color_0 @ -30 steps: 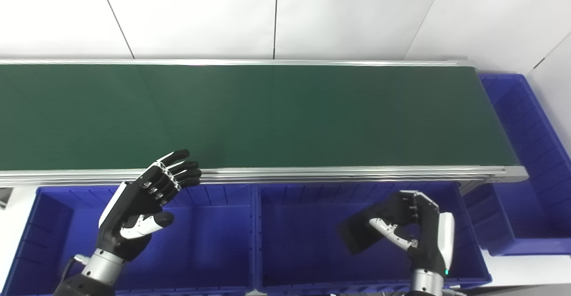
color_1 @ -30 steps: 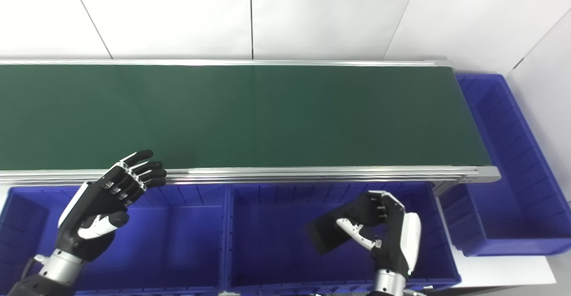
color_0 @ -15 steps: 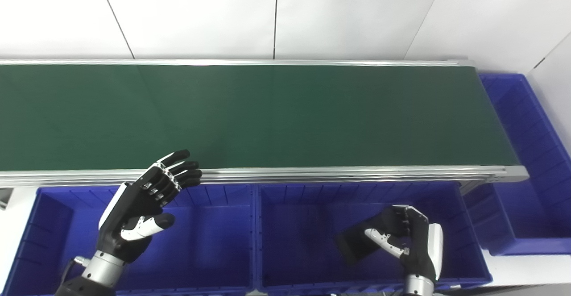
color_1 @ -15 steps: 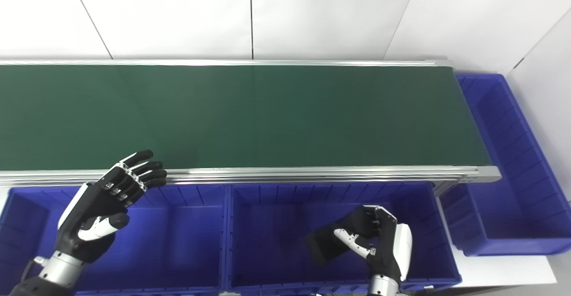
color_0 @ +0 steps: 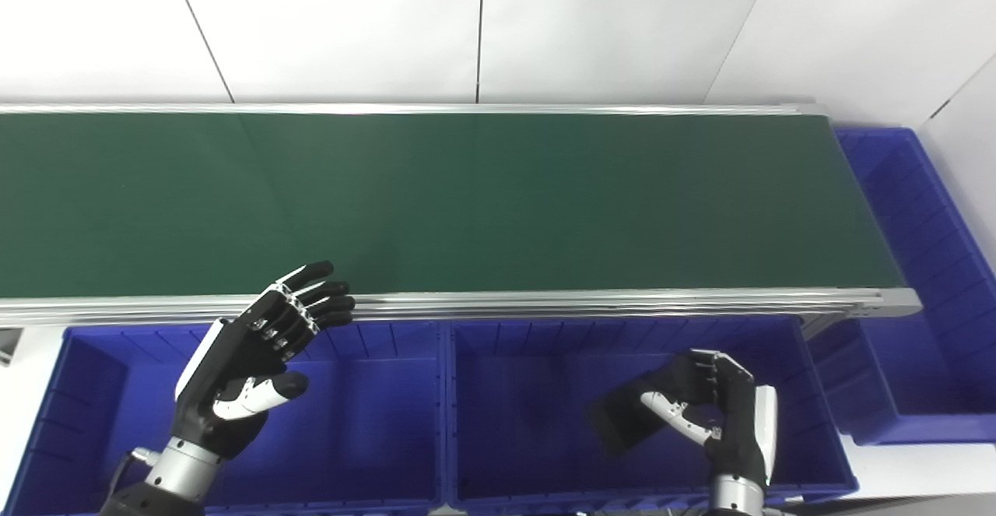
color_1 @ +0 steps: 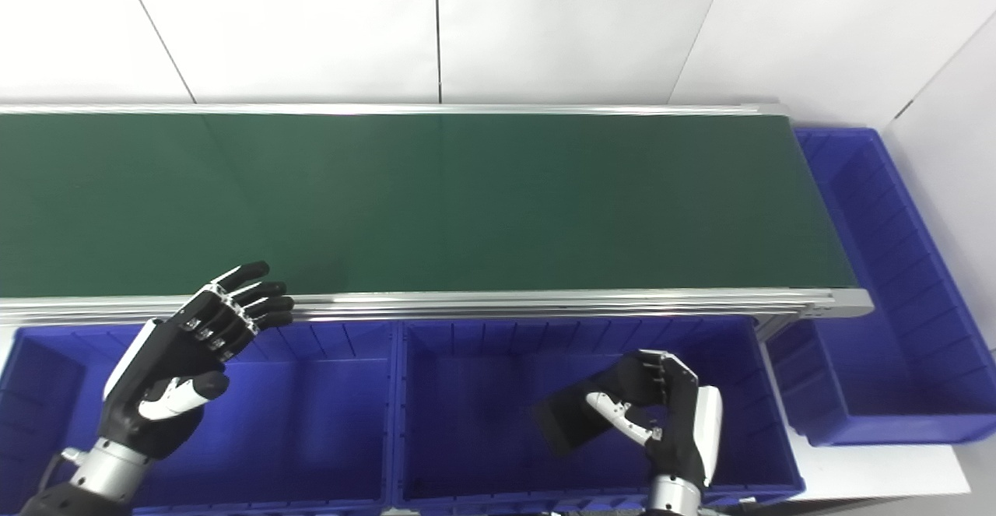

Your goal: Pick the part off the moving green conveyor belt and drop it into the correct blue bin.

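Right hand grips black part over middle blue bin

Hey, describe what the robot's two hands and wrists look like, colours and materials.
Both the left hand and right hand have black fingers and palms, a white panel on the back, a white-and-black thumb and small silver metal fittings at the knuckles. Each sits on a smooth silver metal wrist cuff.
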Controlling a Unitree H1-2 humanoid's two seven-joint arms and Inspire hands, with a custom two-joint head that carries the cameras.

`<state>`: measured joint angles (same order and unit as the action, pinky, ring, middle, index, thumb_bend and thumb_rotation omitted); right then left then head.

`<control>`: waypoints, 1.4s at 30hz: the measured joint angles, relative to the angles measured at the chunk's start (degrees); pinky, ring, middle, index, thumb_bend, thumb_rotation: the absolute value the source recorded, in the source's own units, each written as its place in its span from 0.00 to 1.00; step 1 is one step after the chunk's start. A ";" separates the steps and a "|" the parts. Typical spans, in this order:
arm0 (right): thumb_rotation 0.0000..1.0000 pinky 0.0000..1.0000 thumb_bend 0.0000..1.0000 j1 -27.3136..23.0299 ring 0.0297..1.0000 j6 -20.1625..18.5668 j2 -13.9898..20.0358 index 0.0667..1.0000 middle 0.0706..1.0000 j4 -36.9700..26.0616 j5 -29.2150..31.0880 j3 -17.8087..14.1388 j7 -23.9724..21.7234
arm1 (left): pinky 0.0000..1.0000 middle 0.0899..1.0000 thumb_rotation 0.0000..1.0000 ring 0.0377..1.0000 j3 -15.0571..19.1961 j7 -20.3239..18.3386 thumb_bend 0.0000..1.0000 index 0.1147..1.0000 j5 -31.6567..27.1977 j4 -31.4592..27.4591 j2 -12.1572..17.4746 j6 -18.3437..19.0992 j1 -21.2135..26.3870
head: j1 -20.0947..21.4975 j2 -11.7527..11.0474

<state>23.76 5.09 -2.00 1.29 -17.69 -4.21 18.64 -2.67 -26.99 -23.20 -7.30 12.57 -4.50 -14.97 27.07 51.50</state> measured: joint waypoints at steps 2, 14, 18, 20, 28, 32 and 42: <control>0.34 0.62 0.74 0.20 0.77 -0.59 0.03 0.88 0.83 -0.68 0.08 0.30 -0.91 | 0.76 0.75 0.37 0.75 0.00 0.07 0.98 0.81 0.00 0.00 -0.11 0.02 0.01 | 0.09 0.00; 0.47 0.78 0.83 1.65 0.88 -4.13 0.83 0.94 0.90 -7.43 -2.30 1.72 -4.41 | 0.76 0.76 0.37 0.75 0.00 0.10 0.98 0.81 0.03 -0.21 -0.29 0.33 -0.04 | -0.17 -0.09; 0.51 0.75 0.82 2.67 0.86 -4.94 0.87 0.93 0.89 -10.69 -2.82 2.49 -5.29 | 0.75 0.75 0.38 0.75 0.01 0.10 0.99 0.81 0.06 -0.21 -0.41 0.32 -0.04 | -0.18 -0.09; 0.56 0.74 0.81 3.54 0.85 -5.41 0.85 0.92 0.88 -13.94 -3.37 3.23 -5.92 | 0.75 0.75 0.38 0.75 0.02 0.10 0.99 0.81 0.08 -0.21 -0.40 0.32 -0.05 | -0.79 -0.09; 0.68 0.67 0.73 4.53 0.77 -8.10 0.40 0.84 0.81 -28.51 -9.23 10.71 -11.34 | 0.75 0.76 0.39 0.75 -0.02 0.12 0.98 0.81 0.60 -0.18 -0.75 0.28 -0.04 | -1.67 -0.62; 0.66 0.69 0.69 3.29 0.78 -8.74 0.41 0.84 0.80 -30.58 -11.09 15.43 -14.88 | 0.76 0.75 0.39 0.75 -0.05 0.11 0.98 0.80 1.25 -0.10 -0.95 0.27 -0.10 | -2.81 -0.97; 0.66 0.71 0.69 -1.03 0.78 -9.58 0.49 0.85 0.81 -30.80 -11.96 22.13 -21.81 | 0.77 0.76 0.39 0.76 -0.73 0.34 0.97 0.81 2.42 -0.10 -1.60 0.19 -0.46 | -6.68 -2.29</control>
<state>22.73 -4.49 -1.51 -29.51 -29.65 17.92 -3.16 -3.39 -26.65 -20.78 -7.40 10.97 -4.31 -15.43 20.39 49.22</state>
